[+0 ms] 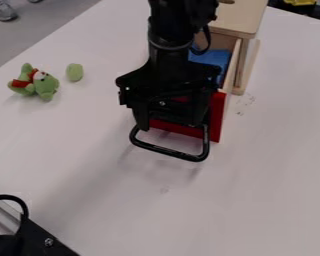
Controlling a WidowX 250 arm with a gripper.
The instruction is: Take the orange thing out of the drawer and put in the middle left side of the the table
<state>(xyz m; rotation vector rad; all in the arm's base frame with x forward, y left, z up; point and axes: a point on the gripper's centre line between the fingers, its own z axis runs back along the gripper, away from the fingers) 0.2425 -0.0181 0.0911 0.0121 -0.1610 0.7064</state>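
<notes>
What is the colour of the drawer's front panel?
The front panel is red, in the camera view.

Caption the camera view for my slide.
Claw at the red front of an open drawer, something blue inside, green-and-red plush toy on the table.

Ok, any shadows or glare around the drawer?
Camera view: soft, faint shadow on the table below the drawer handle; no harsh glare on the red drawer front. Camera view, left: slight shading beside the green toy. Camera view, top: the arm is mostly dark.
</notes>
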